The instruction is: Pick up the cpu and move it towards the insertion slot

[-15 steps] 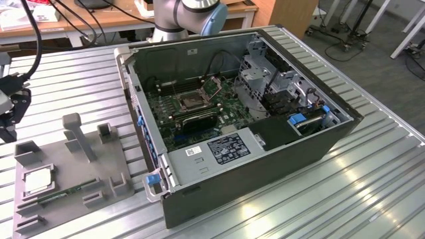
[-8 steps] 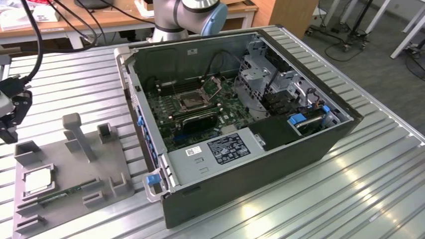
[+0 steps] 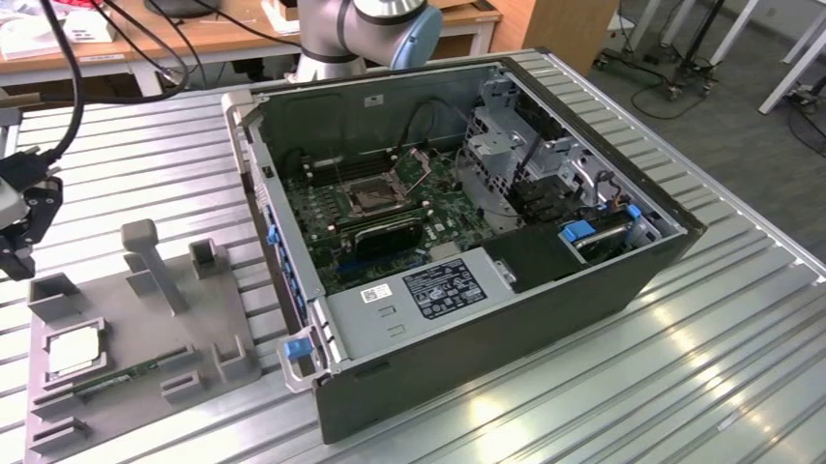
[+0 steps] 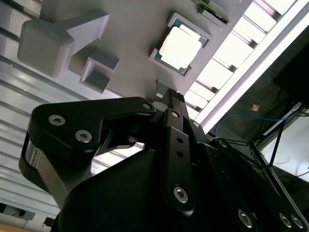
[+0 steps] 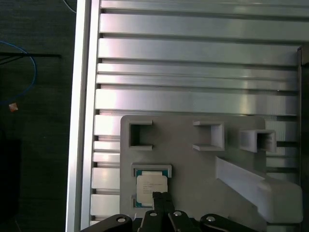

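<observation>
The cpu (image 5: 152,186) lies flat in its recess on the grey tray (image 5: 193,179), and the gripper (image 5: 162,195) hovers over it with fingers pressed together, empty, so descending unopened could jab or tilt the chip.

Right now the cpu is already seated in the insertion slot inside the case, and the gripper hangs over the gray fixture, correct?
No. The cpu lies in its pocket on the gray fixture, outside the case and well apart from the insertion slot, as the first wrist view shows. The gripper does hang over the gray fixture, right above the cpu.
</observation>
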Motion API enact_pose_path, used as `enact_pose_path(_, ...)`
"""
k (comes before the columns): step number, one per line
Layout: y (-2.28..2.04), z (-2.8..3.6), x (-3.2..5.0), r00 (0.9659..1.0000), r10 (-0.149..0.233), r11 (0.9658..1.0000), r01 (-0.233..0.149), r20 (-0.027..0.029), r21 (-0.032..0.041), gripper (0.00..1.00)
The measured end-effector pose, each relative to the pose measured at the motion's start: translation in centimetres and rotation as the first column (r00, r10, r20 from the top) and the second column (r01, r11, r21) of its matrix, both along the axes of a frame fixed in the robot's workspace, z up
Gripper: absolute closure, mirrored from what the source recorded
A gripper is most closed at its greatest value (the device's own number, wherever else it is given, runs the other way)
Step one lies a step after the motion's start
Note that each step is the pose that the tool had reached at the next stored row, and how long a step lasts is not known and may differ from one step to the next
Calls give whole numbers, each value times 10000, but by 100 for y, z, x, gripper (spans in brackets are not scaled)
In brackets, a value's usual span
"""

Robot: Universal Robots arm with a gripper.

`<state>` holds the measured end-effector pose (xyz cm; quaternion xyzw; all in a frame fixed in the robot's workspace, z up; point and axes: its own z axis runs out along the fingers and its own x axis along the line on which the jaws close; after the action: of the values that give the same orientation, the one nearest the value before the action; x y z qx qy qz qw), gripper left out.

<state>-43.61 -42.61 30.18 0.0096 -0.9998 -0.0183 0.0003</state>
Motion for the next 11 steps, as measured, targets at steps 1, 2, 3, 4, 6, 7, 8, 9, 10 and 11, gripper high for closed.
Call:
enact_pose_path(1, 0, 0, -6, 10000, -1, 10000, 1, -2, -2, 89)
enact_pose_path(2, 1, 0, -12, 10000, -1, 10000, 1, -2, -1, 89)
enact_pose_path(3, 0, -1, -17, 10000, -1, 10000, 1, -3, -1, 89)
enact_pose_path(4, 1, -3, -23, 10000, -1, 10000, 1, -2, -1, 89)
enact_pose_path(6, 1, -5, -37, 10000, -1, 10000, 1, -2, -1, 89)
enact_pose_path(7, 1, -6, -44, 10000, -1, 10000, 1, -2, -1, 89)
enact_pose_path(8, 1, -7, -50, 10000, -1, 10000, 1, -2, -2, 89)
enact_pose_path(9, 0, -10, -55, 10000, -1, 10000, 1, -2, -1, 89)
enact_pose_path(10, 0, -16, -56, 10000, 0, 10000, 0, -1, 0, 89)
enact_pose_path(11, 1, -24, -57, 10000, 0, 10000, 0, -1, 0, 89)
